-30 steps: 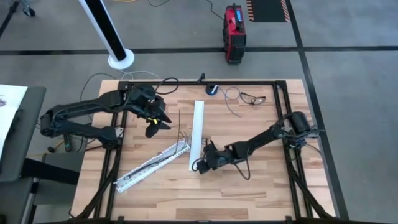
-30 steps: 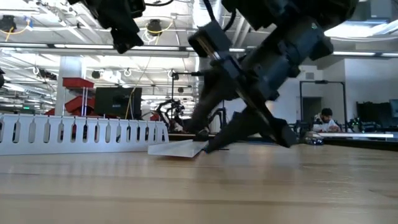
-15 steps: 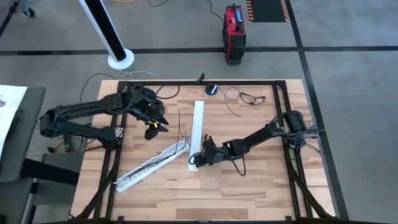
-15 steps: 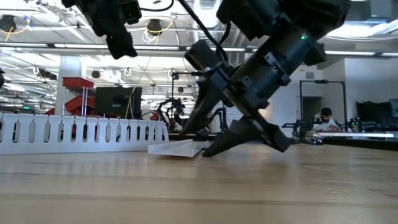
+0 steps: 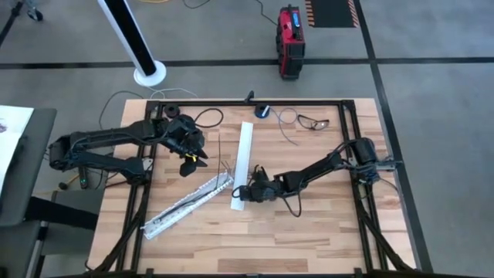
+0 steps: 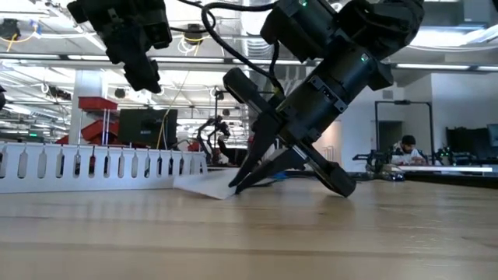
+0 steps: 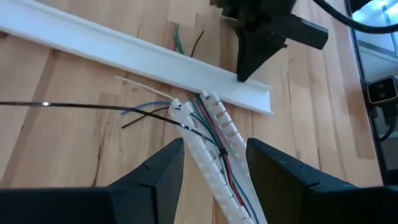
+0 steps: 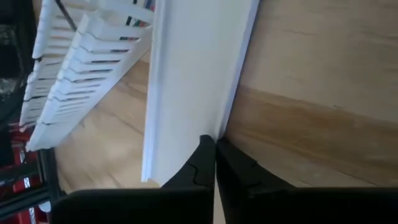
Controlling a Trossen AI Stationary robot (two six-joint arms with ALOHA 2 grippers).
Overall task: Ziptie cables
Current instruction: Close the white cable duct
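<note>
From above, my left gripper (image 5: 187, 162) hangs spread over the wooden table (image 5: 324, 232) near the slotted white plastic duct (image 5: 187, 204), while my right gripper (image 5: 245, 191) sits low at the near end of the flat white plastic cover strip (image 5: 245, 154). Past my left wrist, the thin grey, dark, red and green cables (image 7: 219, 149) lie inside that duct, their loose ends straggling out beside the strip. Past my right wrist, my fingers (image 8: 205, 162) are clenched on the strip's edge (image 8: 231, 93).
</note>
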